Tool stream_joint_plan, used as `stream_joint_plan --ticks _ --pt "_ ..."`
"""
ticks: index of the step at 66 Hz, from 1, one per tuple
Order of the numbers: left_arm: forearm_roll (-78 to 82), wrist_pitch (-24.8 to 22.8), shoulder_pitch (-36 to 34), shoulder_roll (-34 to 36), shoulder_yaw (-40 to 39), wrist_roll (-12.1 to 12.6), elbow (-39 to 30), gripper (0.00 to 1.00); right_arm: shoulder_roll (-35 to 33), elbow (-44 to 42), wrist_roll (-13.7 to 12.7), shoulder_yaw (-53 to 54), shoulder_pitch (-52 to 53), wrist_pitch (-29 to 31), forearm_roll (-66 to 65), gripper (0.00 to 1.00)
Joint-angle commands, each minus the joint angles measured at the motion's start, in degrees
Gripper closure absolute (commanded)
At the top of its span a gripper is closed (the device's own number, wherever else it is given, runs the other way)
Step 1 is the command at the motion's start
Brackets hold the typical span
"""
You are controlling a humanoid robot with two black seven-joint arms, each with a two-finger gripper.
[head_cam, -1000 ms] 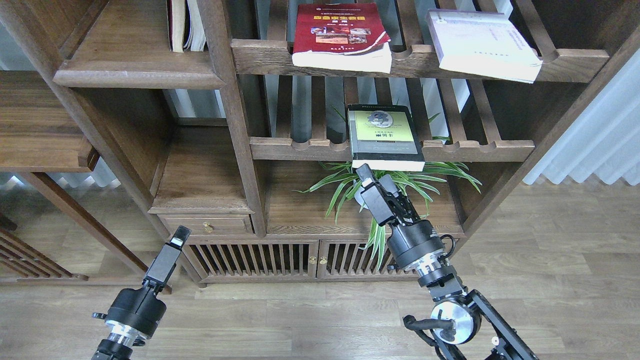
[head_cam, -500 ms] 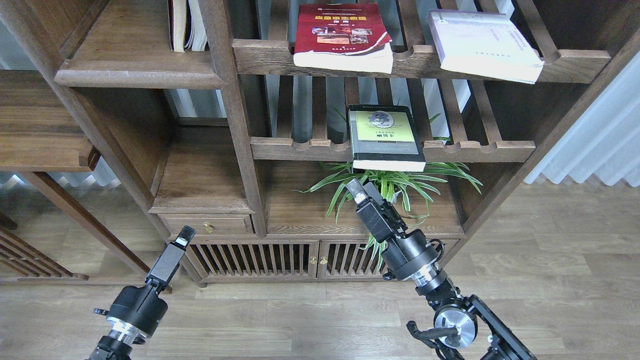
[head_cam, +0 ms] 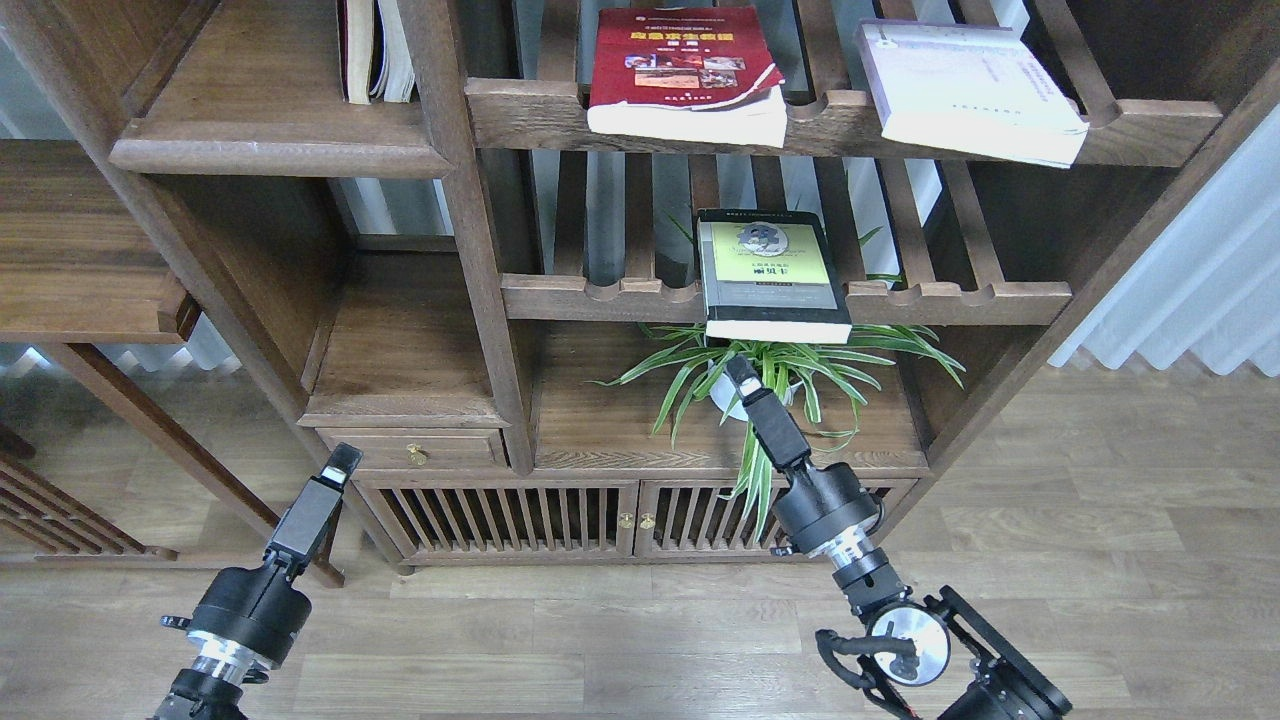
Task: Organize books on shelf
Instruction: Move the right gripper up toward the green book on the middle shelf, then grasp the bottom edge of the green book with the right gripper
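Right gripper (head_cam: 741, 369): I see it edge-on, pointing up just below the black and yellow-green book; I cannot tell how far its fingers are parted, and it holds nothing I can make out.
Left gripper (head_cam: 341, 462): also edge-on and low at the left, near the cabinet's drawer; opening cannot be told, nothing in it.
Black and yellow-green book (head_cam: 771, 270): flat on the middle slatted rack (head_cam: 600, 296), its front edge overhanging the rail.
Dark red book (head_cam: 684, 68): flat on the upper slatted rack (head_cam: 520, 115).
Pale lavender book (head_cam: 965, 88): same rack, at the right, turned askew.
Shelf (head_cam: 265, 120): solid board at upper left, two upright volumes (head_cam: 372, 50) at its right end.
Plant (head_cam: 790, 375): beneath the middle rack, behind my right gripper.
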Motion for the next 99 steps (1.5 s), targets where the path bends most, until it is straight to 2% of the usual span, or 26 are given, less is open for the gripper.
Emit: stream_joint_plan --ticks 1,12,17,30,38,51,63,64,75,84,92,99 --pt "0.0 0.0 0.0 0.0 -0.2 0.0 0.0 0.0 -0.9 0.0 -0.3 -5.6 -1.6 0.0 0.0 0.01" --pt "0.0 0.0 0.0 0.0 -0.6 0.0 0.0 0.0 -0.7 -1.3 -0.3 -9.8 -1.2 0.0 0.4 0.01" --pt "0.0 0.0 -0.2 0.0 -0.7 0.0 0.0 0.0 0.0 -4.7 0.1 -9.3 -0.4 0.0 2.8 0.01" --pt "0.0 0.0 -0.4 0.0 -0.8 0.0 0.1 0.0 0.0 -5.2 0.3 -13.2 6.1 0.0 21.5 0.01" --pt "0.0 0.0 -0.4 0.0 -1.0 0.0 0.1 0.0 0.0 -5.0 0.4 -13.7 7.5 0.0 28.0 0.01" --pt "0.0 0.0 -0.5 0.0 -1.0 0.0 0.2 0.0 0.0 -5.3 3.1 -13.6 10.7 0.0 33.7 0.01" --pt "0.0 0.0 -0.9 0.0 -0.9 0.0 0.2 0.0 0.0 -6.5 3.1 -12.7 15.3 -5.1 36.6 0.01" --pt "0.0 0.0 -0.9 0.0 -1.0 0.0 0.2 0.0 0.0 -6.6 3.1 -11.6 16.3 -7.3 36.9 0.01" --pt "0.0 0.0 -0.9 0.0 -1.1 0.0 0.2 0.0 0.0 -7.0 3.1 -9.4 17.9 -14.6 37.3 0.01" --pt "0.0 0.0 -0.6 0.0 -1.1 0.0 0.2 0.0 0.0 -7.1 3.1 -6.5 18.8 -16.6 39.0 0.01" --pt "0.0 0.0 -0.4 0.0 -1.2 -0.1 0.2 0.0 0.0 -7.7 3.1 -4.0 19.1 -17.0 39.6 0.06" --pt "0.0 0.0 -0.5 0.0 -1.2 0.0 0.2 0.0 0.0 -8.1 3.1 -1.9 19.1 -17.1 39.9 0.2"
